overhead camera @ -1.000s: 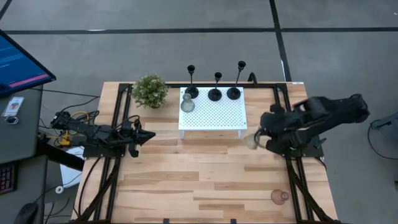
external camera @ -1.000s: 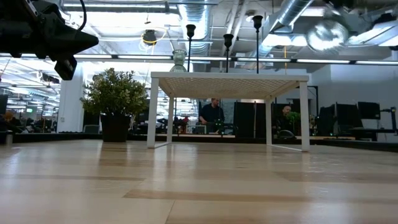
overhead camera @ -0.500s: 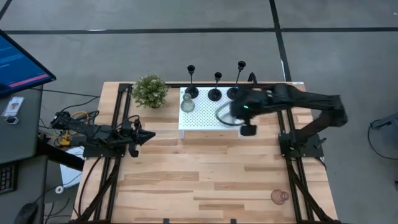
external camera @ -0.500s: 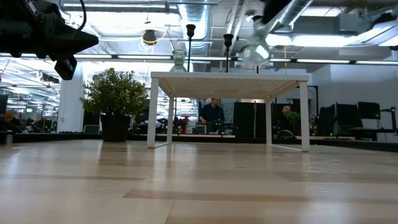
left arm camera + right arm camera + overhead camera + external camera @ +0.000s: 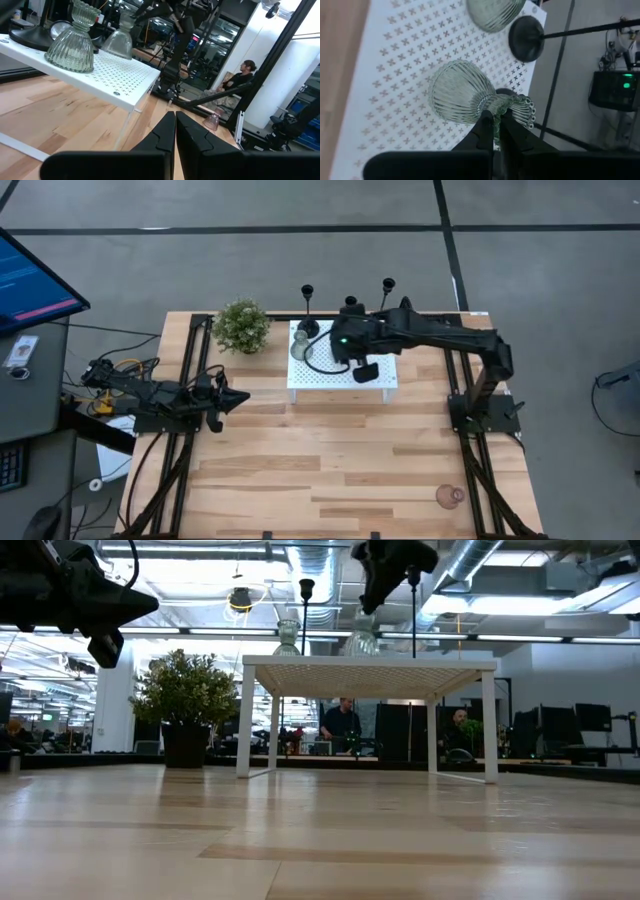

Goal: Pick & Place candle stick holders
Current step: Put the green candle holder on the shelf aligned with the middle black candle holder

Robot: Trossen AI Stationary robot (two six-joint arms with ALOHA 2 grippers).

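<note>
**A:** What's different from a second ago?

**B:** The right gripper (image 5: 331, 350) was back over its own side of the table, holding a green glass holder (image 5: 460, 92). It has since swung across and now hangs over the white shelf (image 5: 375, 370). So the carry is nearly done; I'd judge only lowering and letting go remain.

**A:** Is it gripping the glass?

**B:** Yes. The wrist view shows the fingers nearly closed, pinched on the narrow neck just under the flared rim.

**A:** Where is it, exactly?

**B:** On the left half of the shelf, at about four o'clock from the other green holder (image 5: 300, 347), with the three black holders (image 5: 345, 330) along the twelve o'clock edge. From table level its base looks at or just above the shelf top; I can't tell if it touches.

**A:** Which way does it point?

**B:** Roughly upright, long axis vertical, wide base down.

**A:** And the rest?

**B:** The pink holder (image 5: 448, 496) sits near the table's five o'clock corner. The left gripper (image 5: 235, 398) waits at nine o'clock, fingers together, empty.
</note>
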